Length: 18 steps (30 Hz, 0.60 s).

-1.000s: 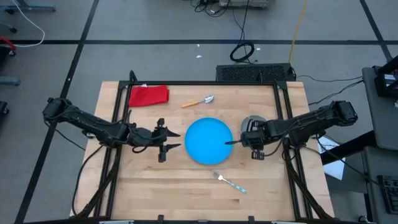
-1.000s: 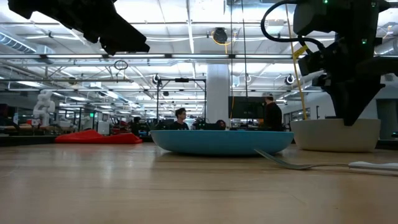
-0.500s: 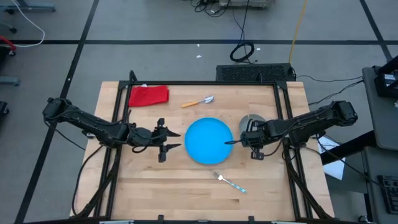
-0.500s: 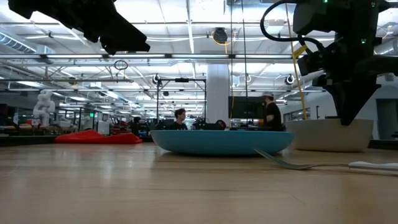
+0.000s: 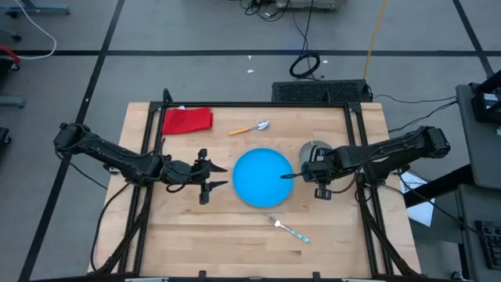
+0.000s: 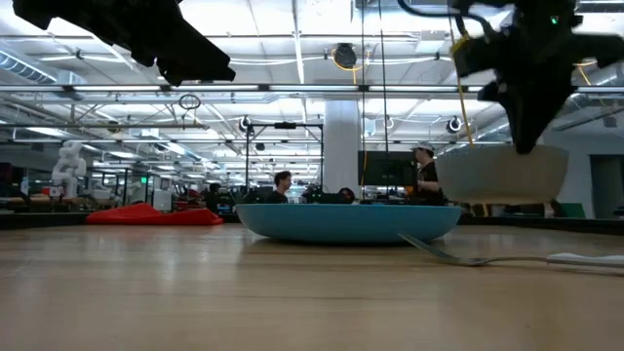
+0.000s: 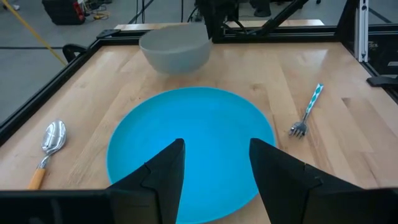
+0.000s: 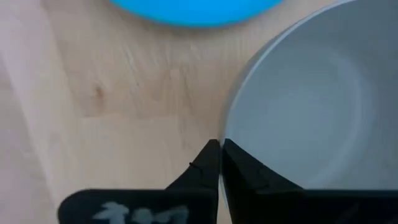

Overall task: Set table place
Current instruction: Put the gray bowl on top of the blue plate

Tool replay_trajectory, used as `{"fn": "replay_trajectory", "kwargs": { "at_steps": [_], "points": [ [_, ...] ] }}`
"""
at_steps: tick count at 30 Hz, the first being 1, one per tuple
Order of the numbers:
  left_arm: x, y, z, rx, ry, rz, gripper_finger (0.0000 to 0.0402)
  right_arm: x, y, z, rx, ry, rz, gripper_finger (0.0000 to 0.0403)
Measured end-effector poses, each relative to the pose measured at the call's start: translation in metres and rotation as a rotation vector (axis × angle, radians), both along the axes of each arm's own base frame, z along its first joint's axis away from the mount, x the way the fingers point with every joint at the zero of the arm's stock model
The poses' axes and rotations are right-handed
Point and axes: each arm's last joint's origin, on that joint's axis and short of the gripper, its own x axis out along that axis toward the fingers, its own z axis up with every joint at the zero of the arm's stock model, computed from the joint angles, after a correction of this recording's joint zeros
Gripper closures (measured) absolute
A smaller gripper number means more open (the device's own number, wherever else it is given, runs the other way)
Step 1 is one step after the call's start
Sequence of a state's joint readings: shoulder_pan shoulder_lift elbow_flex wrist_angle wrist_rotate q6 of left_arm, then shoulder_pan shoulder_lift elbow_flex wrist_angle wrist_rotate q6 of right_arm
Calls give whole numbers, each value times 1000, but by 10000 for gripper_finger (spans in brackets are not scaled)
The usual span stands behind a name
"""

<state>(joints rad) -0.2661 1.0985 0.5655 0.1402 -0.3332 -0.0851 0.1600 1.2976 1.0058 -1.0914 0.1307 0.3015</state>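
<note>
Gripping the rim of the grey bowl, the right gripper holds it clear of the table; the low view shows open space beneath its base. From above, the bowl hangs just beside the right edge of the bright-blue plate, which lies flat at the table's centre. The right fingers pinch the rim, one on each side of it. On the plate's other side, the left gripper hovers above the wood with its fingers spread and nothing between them. An orange-handled spoon lies beyond the plate, near a red cloth at the far left corner. A fork with a pale patterned handle rests on the near side. People stand in the room behind.
</note>
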Motion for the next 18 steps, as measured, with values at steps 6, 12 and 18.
{"fn": "replay_trajectory", "kwargs": {
  "at_steps": [6,12,18],
  "points": [
    [0,0,0,5,1,-1,215,6,3,39,-30,-59,10,402],
    [0,0,0,5,1,-1,215,16,12,77,-63,-101,30,403],
    [0,0,0,5,1,-1,215,36,22,98,-74,-49,72,403]
  ]
}}
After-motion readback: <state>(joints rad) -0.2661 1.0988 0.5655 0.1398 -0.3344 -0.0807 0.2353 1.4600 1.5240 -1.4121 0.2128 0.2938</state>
